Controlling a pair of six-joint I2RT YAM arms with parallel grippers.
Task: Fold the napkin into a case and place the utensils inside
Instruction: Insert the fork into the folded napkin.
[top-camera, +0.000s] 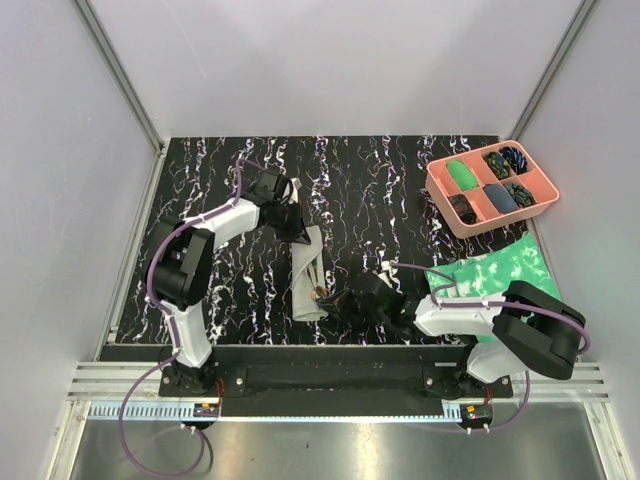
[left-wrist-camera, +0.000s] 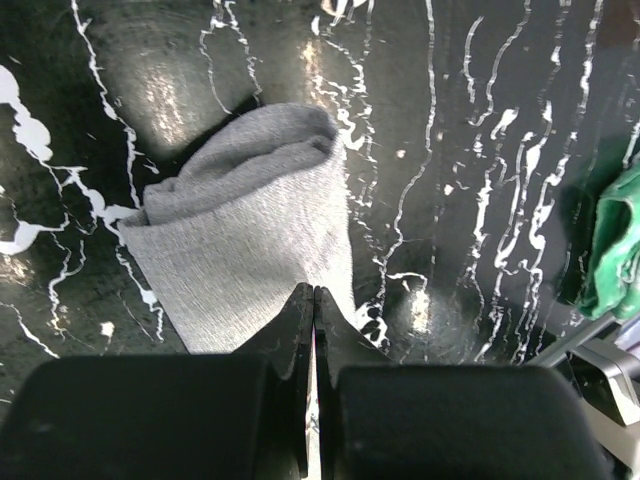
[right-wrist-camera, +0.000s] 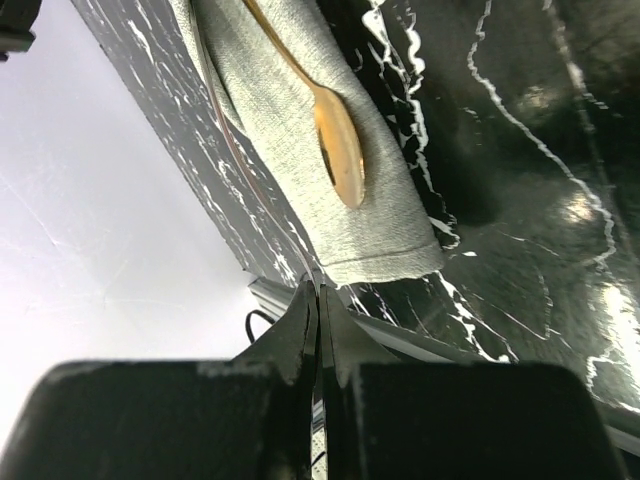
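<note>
Both claws are clamped shut. My left claw (left-wrist-camera: 313, 300) sits at the far end of the folded light-grey cloth napkin (left-wrist-camera: 250, 220), tips right on it. Can't tell if any cloth is pinched. My right claw (right-wrist-camera: 318, 295) is at the near end, and its wrist cam properly shows a copper-coloured spoon (right-wrist-camera: 338, 150) lying on the cloth, bowl toward me. The overhead view adds a pink compartmented plastic tray (top-camera: 515, 212) and a green-and-white mottled sheet (top-camera: 505, 270) off right on the black white-veined desk (top-camera: 380, 180), with pale walls around.
</note>
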